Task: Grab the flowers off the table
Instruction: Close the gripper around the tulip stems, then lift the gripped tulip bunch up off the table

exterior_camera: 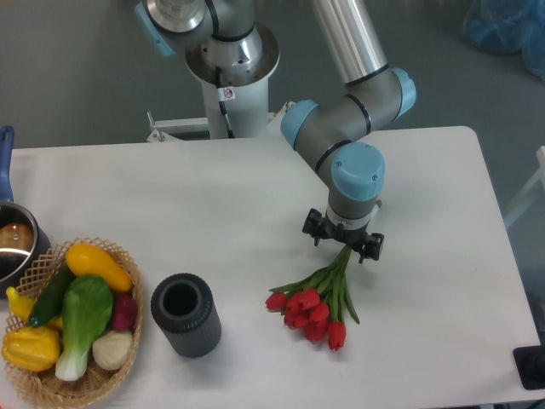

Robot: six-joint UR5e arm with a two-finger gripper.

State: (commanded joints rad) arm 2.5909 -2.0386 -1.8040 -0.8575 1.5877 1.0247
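The flowers (313,308) are a bunch of red tulips with green stems and leaves, lying on the white table (213,213) right of centre, buds toward the front edge. The stems run up under my gripper (344,245), which points straight down over the stem ends. The fingers are open on either side of the stems, not closed on them, and the bunch is not lifted off the table.
A dark grey cylindrical vase (186,313) stands upright left of the flowers. A wicker basket of vegetables (70,319) sits at the front left corner. A metal pot (13,243) with a blue handle is at the left edge. The robot base (230,64) is behind the table.
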